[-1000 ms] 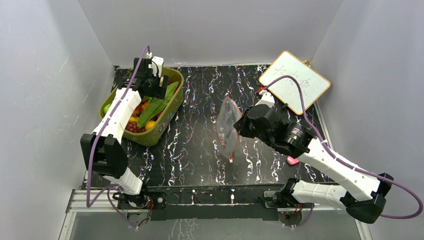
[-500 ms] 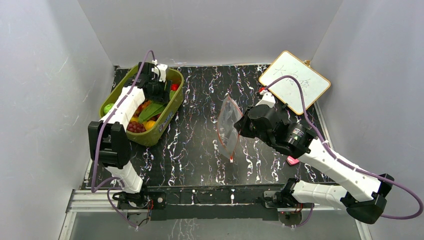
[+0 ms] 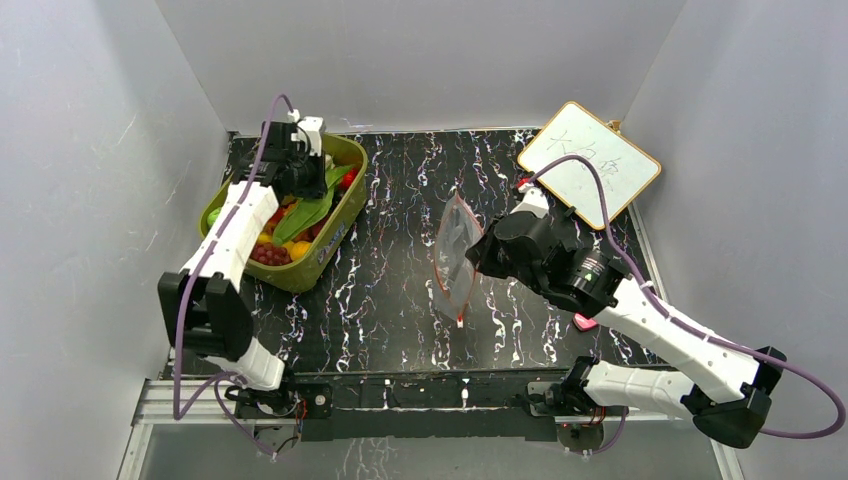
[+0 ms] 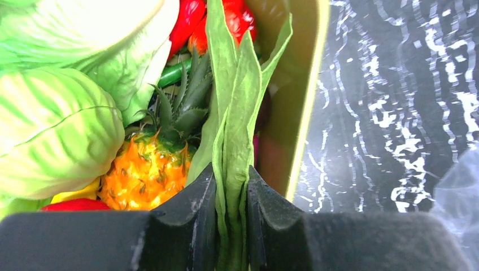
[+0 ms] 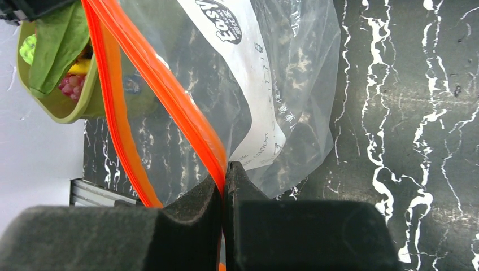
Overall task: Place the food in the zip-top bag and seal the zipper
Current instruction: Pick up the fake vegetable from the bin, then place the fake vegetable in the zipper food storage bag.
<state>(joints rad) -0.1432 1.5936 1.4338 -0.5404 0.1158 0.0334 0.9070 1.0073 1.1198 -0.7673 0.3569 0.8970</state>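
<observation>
My left gripper (image 4: 231, 183) (image 3: 312, 188) is shut on the long green leaf (image 4: 237, 113) (image 3: 306, 212), over the olive-green tub (image 3: 335, 235). Beside the leaf lie pale green cabbage (image 4: 53, 130), an orange pineapple piece (image 4: 144, 172) and red pieces (image 4: 189, 20). My right gripper (image 5: 225, 178) (image 3: 480, 250) is shut on the orange zipper strip (image 5: 169, 90) of the clear zip-top bag (image 5: 282, 79) (image 3: 457, 258). It holds the bag up mid-table with its mouth gaping toward the tub. The slider tab cannot be made out.
A white wood-framed board (image 3: 588, 163) lies at the back right. A small pink object (image 3: 585, 321) sits on the black marbled tabletop (image 3: 390, 290) near the right arm. Grey walls close in left, back and right.
My left gripper has closed on the long green leaf in the tub and shifted slightly. The right gripper and bag have stayed almost still.
</observation>
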